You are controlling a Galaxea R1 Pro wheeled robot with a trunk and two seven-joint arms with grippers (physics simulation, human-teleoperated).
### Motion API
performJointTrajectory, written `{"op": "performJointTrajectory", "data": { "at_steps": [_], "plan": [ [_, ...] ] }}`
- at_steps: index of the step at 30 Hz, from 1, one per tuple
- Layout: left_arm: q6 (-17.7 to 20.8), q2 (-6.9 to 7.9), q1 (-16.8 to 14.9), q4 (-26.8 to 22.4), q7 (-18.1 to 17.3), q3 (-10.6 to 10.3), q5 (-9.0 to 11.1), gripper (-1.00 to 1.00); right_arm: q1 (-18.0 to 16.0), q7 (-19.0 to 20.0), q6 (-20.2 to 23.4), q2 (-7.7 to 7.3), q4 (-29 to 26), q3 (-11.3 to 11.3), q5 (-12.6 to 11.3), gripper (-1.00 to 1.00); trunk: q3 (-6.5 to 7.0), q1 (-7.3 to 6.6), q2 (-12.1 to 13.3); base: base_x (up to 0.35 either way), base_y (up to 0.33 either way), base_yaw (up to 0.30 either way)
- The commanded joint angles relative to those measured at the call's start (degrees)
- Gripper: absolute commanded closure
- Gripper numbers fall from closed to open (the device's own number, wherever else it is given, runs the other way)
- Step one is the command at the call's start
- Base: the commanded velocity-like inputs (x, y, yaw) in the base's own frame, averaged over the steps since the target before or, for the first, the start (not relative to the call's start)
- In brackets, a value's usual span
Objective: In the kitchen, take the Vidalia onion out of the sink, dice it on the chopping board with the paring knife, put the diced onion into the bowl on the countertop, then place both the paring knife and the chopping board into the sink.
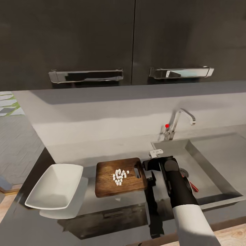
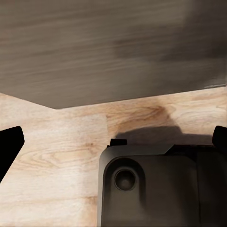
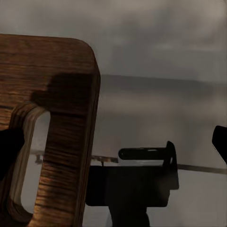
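Nearest to the robot, the right arm reaches forward over the dark front edge of the countertop (image 1: pixel 112 218), and the right gripper (image 1: pixel 147 172) is at the handle end of the chopping board (image 1: pixel 119 177). In the right wrist view one dark finger (image 3: pixel 10 151) lies by the handle slot of the board and the other (image 3: pixel 220 142) is far to the side, so the jaws stand wide apart and hold nothing yet. The diced onion (image 1: pixel 119 176) is a small heap of pale bits in the middle of the board, not yet in the bowl (image 1: pixel 54 186), which sits just beside the board on its left. The paring knife (image 1: pixel 193 186) seems to lie already in the sink (image 1: pixel 218 160), partly hidden behind the arm; I see only a red handle. I judge the step in hand is to grasp the board at its handle end and tip the bits into the bowl. To do it well, close firmly across the edge, lift level, carry slowly over the bowl, and tilt only there, otherwise bits may slide off. The left gripper (image 2: pixel 113 142) looks at a wooden floor, open and empty.
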Motion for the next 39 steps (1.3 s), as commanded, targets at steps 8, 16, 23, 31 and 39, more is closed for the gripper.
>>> {"op": "performJointTrajectory", "data": {
  "at_steps": [8, 16, 23, 31, 39],
  "plan": [
    [-0.18, 0.04, -0.04, 0.0, 0.26, -0.49, 0.36, -1.0, -0.06, 0.58, 0.14, 0.06, -0.05, -0.11, 0.59, -1.0, -0.75, 0.03, -0.12, 0.006, 0.042, 0.0],
    [-0.21, 0.04, -0.04, 0.0, 0.26, -0.49, 0.36, -1.0, -0.06, 0.58, 0.14, 0.06, -0.05, -0.15, 0.59, -1.0, -1.39, 0.03, -0.12, 0.0, 0.008, 0.0],
    [-0.25, 0.04, -0.04, 0.0, 0.26, -0.49, 0.36, -1.0, -0.06, 0.58, 0.14, 0.06, -0.05, -0.12, 0.59, -1.0, -1.94, 0.03, -0.12, 0.0, 0.0, 0.0],
    [-0.27, 0.04, -0.04, 0.0, 0.26, -0.51, 0.36, -1.0, -0.06, 0.58, 0.14, 0.07, -0.05, -0.15, 0.59, -1.0, -2.58, 0.03, -0.12, 0.0, 0.0, 0.0],
    [-0.27, 0.04, -0.04, 0.0, 0.26, -0.49, 0.36, -1.0, -0.06, 0.58, 0.14, 0.05, -0.05, -0.14, 0.59, -1.0, -3.22, 0.03, -0.12, 0.0, 0.0, 0.0]
  ]
}}
